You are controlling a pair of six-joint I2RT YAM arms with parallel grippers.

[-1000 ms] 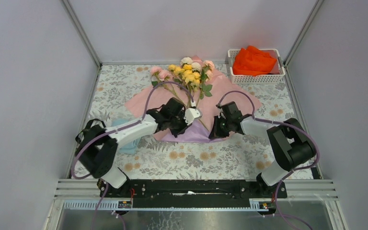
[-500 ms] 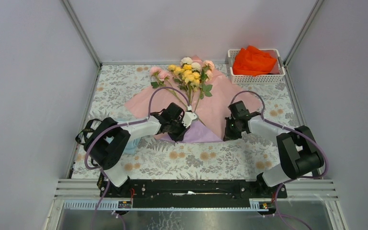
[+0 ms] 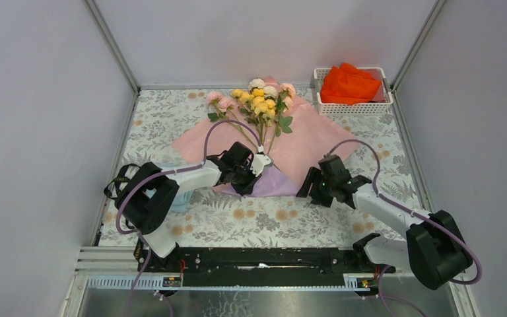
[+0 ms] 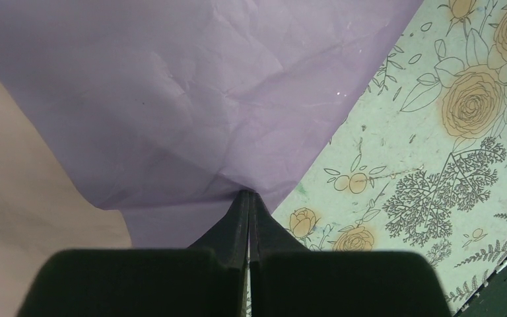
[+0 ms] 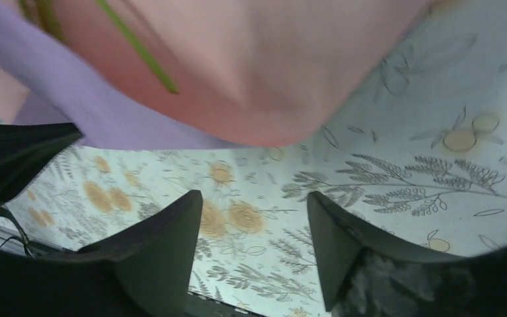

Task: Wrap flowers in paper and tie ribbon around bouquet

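Paper: lies spread on the flowered table, pink face up, with its near corner folded over so the lilac face shows.

Flowers: lie on the paper. The heads are at its far edge and the stems run toward its near corner.

Left gripper: at the paper's near corner. The jaws are closed tight, pinching a crease of the lilac fold.

Right gripper: just off the paper's near right edge, over bare table. The fingers are spread apart with nothing between them, and the paper's edge lies just ahead of the tips.

Basket: holds an orange cloth and sits beyond the paper's far right corner.

Light blue cloth: left of the paper's near corner, partly under the left arm.
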